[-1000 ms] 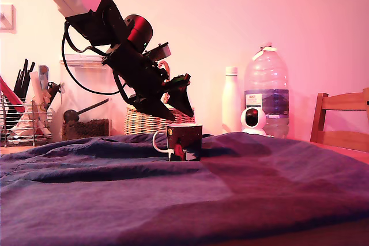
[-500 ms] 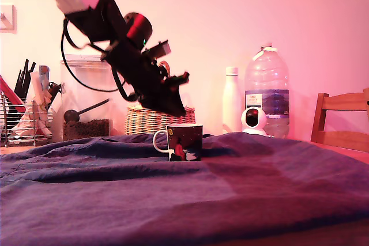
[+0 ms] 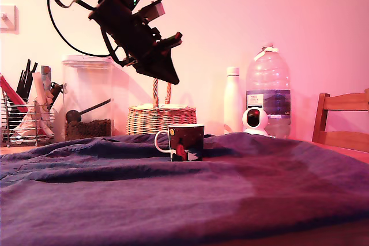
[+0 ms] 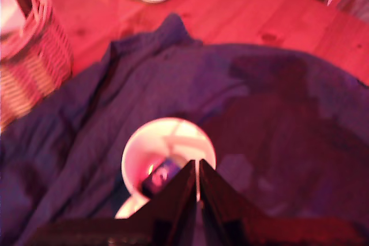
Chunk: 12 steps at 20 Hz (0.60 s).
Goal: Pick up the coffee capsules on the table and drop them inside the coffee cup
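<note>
Small dark-blue tapered capsule point(image 4: 163, 175) lies inside the short dark mug with white handle and pale rim point(image 3: 185, 142); wrist view shows it on the pale inner floor, low centre of frame, partly hidden behind the fingertips. No other pod seen on the wrinkled blue-purple cloth over the table point(image 3: 190, 200).

Black gripper point(image 3: 170, 79), upper left of centre in the exterior view, hangs well above the mug and a little to its left. Jaws pressed together, nothing between them.

Judgement: the drop looks done; the step in hand is a retreat. Do it well by rising straight, clear of the rim, so the mug is not knocked. The wicker basket point(image 3: 160, 118) stands behind.
</note>
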{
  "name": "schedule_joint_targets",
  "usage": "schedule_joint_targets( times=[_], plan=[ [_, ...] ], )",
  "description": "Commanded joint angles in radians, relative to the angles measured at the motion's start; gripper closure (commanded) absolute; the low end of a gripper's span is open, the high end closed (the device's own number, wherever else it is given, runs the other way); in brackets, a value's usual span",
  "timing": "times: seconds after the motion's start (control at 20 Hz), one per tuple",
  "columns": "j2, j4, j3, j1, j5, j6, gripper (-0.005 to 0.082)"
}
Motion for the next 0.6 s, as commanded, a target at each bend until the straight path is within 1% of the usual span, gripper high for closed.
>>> schedule_joint_targets(
  times=[0.0, 0.3, 0.4, 0.55],
  plan=[
    [-0.035, -0.002, 0.003, 0.013, 0.001, 0.005, 0.0792],
    [-0.093, -0.029, -0.032, 0.027, 0.001, 0.009, 0.0793],
    [-0.119, -0.003, -0.089, 0.032, 0.000, 0.009, 0.0792],
    [-0.180, 0.064, -0.216, 0.039, -0.008, 0.004, 0.0793]
  ],
)
